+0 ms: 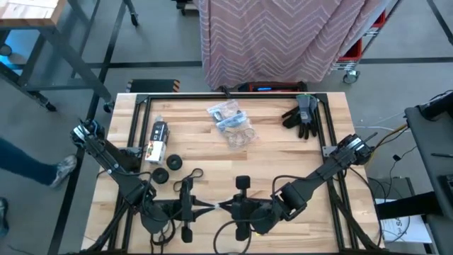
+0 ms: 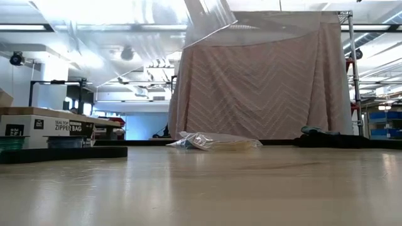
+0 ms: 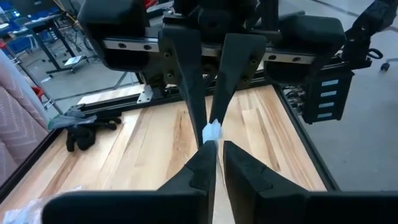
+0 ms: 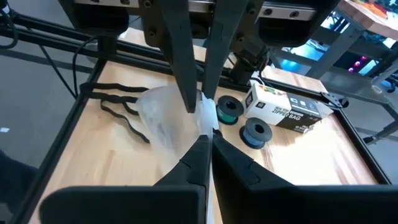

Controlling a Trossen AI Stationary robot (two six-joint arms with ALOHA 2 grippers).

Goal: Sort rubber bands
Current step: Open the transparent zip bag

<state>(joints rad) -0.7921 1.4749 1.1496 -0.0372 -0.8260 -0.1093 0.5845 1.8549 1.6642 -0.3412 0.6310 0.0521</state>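
My two grippers meet tip to tip above the table's near middle, left gripper [image 1: 209,206] and right gripper [image 1: 226,206], both shut on a small clear plastic bag [image 4: 163,115] that hangs between them. A second clear bag [image 1: 231,122] holding blue and tan rubber bands lies flat at the far middle. Black rubber bands [image 4: 118,102] lie loose on the wood just beyond the grippers, also seen as a black loop [image 1: 195,173] in the high view. My left gripper pinches the bag's crumpled upper edge [image 3: 211,132] between its two fingertips, coming from the table's left and slanting slightly down. The bag hangs below, clear of the table. My right gripper pinches the same upper edge [image 4: 208,115] right beside the left fingertips [image 4: 189,93], coming from the table's right and slanting down. The film hangs slack beneath the fingers, off the wood.
A zipper-bag box [image 1: 157,140] and two dark rolls [image 1: 167,168] sit left of centre; the rolls are a green spool [image 4: 229,109] and a blue spool [image 4: 256,132]. Dark gloves [image 1: 303,117] lie at the far right. A metal frame [image 1: 226,94] rims the table.
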